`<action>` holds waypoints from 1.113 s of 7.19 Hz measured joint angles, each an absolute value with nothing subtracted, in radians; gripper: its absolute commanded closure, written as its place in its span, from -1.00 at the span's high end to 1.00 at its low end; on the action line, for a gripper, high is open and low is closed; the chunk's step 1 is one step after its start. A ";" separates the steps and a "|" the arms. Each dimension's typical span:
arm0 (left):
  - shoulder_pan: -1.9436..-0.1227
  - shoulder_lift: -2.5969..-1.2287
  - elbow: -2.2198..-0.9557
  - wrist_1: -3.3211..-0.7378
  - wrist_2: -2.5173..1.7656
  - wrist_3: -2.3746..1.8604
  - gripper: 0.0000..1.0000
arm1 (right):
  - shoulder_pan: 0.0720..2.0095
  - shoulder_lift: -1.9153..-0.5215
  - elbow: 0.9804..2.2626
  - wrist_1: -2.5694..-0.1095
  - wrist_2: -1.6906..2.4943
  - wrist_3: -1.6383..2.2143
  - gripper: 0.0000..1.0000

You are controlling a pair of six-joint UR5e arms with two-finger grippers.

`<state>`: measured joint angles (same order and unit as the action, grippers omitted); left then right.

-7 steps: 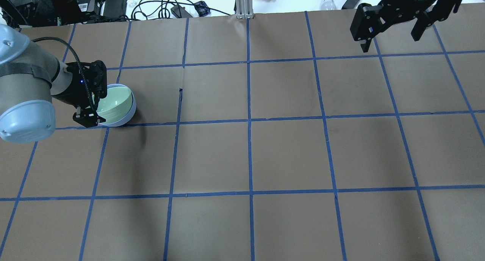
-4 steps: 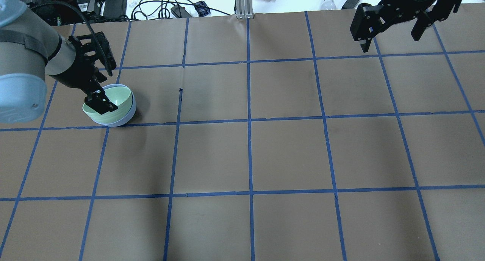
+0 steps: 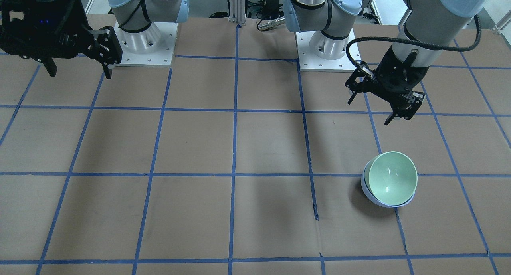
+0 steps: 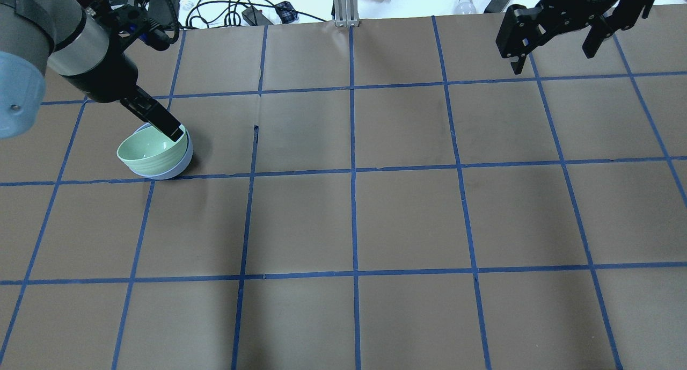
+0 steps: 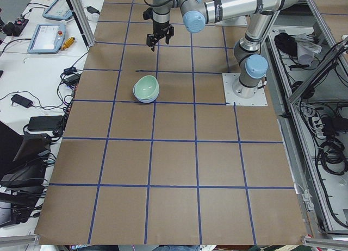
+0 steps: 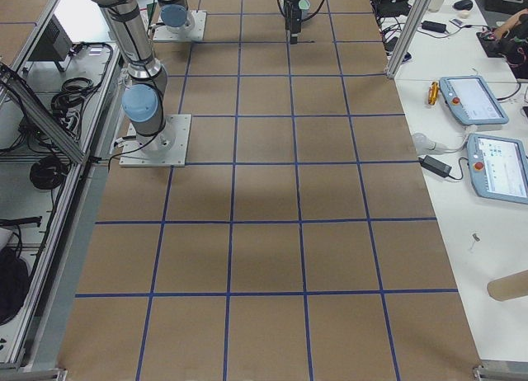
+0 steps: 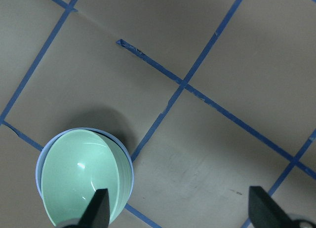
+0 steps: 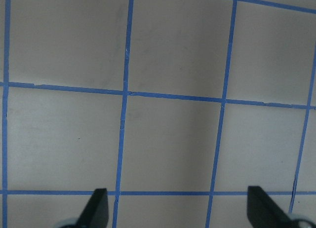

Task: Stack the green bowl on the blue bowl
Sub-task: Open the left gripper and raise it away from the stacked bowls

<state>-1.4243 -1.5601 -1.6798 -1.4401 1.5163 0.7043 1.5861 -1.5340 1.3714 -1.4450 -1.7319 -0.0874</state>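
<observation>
Overhead exterior: the green bowl sits nested in the blue bowl, and both grippers hold nothing.
On the left side of the table (image 4: 375, 219), the green bowl (image 4: 147, 150) rests tilted inside the blue bowl (image 4: 178, 168), whose rim shows around it. Just beyond the pair, the left gripper (image 3: 370, 112) hangs above them with its jaws wide, touching neither bowl. Over the table's far right corner the right gripper (image 4: 553, 56) hovers, its jaws likewise spread wide.

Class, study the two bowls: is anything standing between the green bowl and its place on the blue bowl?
Nothing visible does. The green bowl already sits nested in the blue bowl, slightly tilted, with no object between them. The left gripper hangs open above the table, apart from both bowls.
</observation>
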 measured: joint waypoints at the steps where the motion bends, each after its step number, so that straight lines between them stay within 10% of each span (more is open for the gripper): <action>1: -1.445 -1.556 -1.671 -1.452 1.520 0.581 1.00 | 1.586 -1.534 1.371 -1.445 -1.732 -0.087 1.00; 8: -1.628 -1.517 -1.607 -1.582 1.563 -0.016 1.00 | 1.586 -1.534 1.371 -1.445 -1.732 -0.087 1.00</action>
